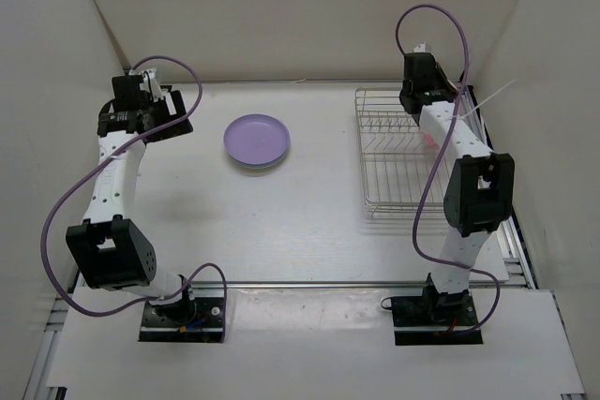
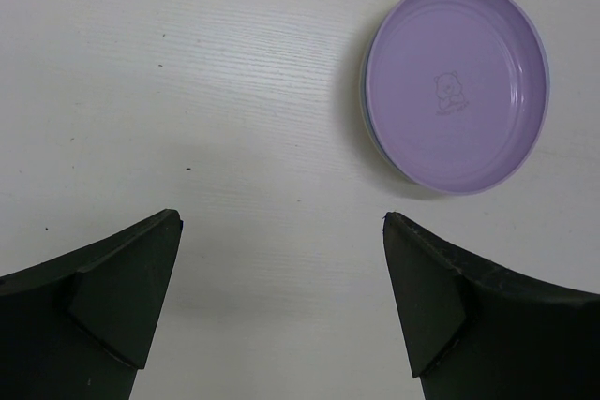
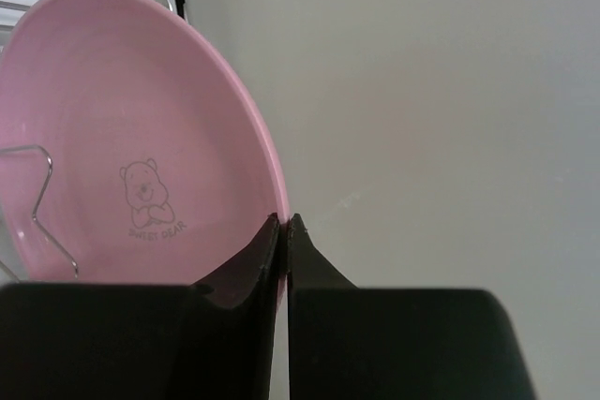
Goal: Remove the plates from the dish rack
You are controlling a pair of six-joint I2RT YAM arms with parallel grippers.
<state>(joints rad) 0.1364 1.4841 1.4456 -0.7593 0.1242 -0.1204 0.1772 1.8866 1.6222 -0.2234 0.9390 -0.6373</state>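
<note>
The light purple plate lies flat on the table left of the centre, and in the left wrist view a bluish rim shows under its left edge. My left gripper is open and empty, left of that plate, above bare table. The wire dish rack stands at the right. The pink plate stands on edge in it, and only a sliver of it shows in the top view. My right gripper is shut on the pink plate's rim.
White walls enclose the table on the left, back and right, and the right wall is close behind the rack. A rack wire crosses the front of the pink plate. The purple cables loop beside both arms.
</note>
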